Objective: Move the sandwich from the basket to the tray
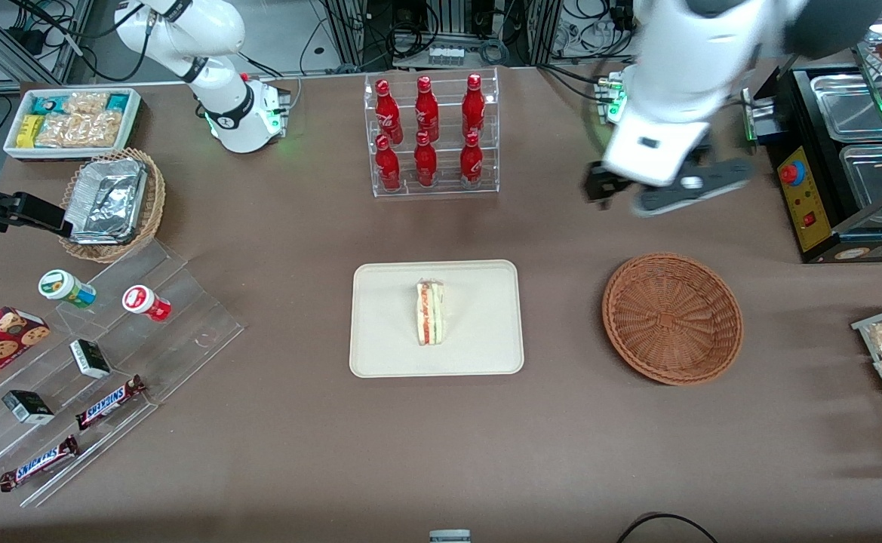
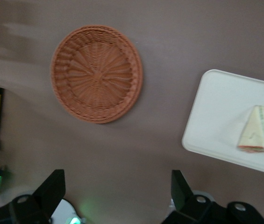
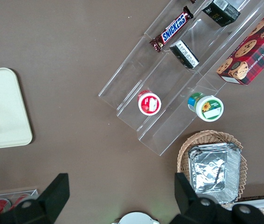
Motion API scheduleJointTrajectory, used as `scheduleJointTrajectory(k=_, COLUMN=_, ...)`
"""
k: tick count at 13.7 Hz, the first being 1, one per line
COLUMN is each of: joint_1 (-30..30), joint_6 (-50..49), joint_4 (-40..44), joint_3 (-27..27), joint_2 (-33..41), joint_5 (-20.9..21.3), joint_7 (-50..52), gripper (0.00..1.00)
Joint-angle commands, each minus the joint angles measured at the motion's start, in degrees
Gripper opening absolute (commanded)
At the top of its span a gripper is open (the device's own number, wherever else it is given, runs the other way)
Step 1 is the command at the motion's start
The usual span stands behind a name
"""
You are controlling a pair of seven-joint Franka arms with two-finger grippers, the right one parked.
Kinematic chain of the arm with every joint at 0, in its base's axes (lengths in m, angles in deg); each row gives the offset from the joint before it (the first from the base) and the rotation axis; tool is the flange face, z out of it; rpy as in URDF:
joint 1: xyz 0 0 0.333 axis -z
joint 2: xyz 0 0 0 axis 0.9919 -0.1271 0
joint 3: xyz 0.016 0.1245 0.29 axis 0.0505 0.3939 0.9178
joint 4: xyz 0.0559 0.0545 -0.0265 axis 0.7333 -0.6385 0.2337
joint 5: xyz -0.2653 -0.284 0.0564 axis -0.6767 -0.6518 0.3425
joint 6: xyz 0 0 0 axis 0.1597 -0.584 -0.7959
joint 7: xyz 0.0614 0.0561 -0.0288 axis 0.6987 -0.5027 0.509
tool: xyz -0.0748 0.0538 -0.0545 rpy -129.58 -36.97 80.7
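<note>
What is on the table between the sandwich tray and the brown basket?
Nothing, just bare brown tablecloth between the tray and the basket, seen in the front view. The open tool hangs farther back.

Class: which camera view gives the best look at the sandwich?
The front view: the sandwich lies whole on the tray, unobstructed. The left wrist view shows it blurred; the right wrist view shows only a sliver. The open gripper hangs above the table, farther than the basket.

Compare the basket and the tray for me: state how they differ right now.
The basket is round, reddish-brown woven wicker; the tray is a flat, smooth cream rectangle with rounded corners. The basket is empty, while the tray holds the sandwich. The basket has raised sloping walls; the tray has only a low rim. Both rest on the brown table, and the open gripper hovers above, touching neither.
</note>
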Motion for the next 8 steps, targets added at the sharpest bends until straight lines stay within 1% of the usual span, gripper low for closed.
scheduleJointTrajectory(k=1, joint_1=-7.10, joint_6=1.16, joint_4=-5.86, joint_3=-0.56, joint_2=4.70, joint_5=-0.93, joint_7=-8.39, gripper=1.00)
scheduleJointTrajectory(k=4, joint_1=-14.48, joint_6=0.90, joint_4=-7.45, joint_3=0.05, joint_2=6.73, joint_5=-1.71, joint_7=-20.00, gripper=1.00)
scheduleJointTrajectory(k=5, joint_1=-15.81, joint_6=0.73, joint_4=-7.72, joint_3=2.58, joint_2=7.43, joint_5=-4.33, joint_7=-23.86, gripper=1.00)
scheduleJointTrajectory(k=6, joint_1=-15.82, joint_6=0.46, joint_4=-8.94, joint_3=6.95, joint_2=8.57, joint_5=-7.23, joint_7=-29.03, gripper=1.00)
scheduleJointTrajectory(k=7, joint_1=-15.74, joint_6=0.46, joint_4=-10.17, joint_3=9.96, joint_2=9.80, joint_5=-8.56, joint_7=-33.17, gripper=1.00)
scheduleJointTrajectory(k=8, joint_1=-15.82, joint_6=0.64, joint_4=-10.44, joint_3=10.60, joint_2=9.98, joint_5=-8.57, joint_7=-34.52, gripper=1.00)
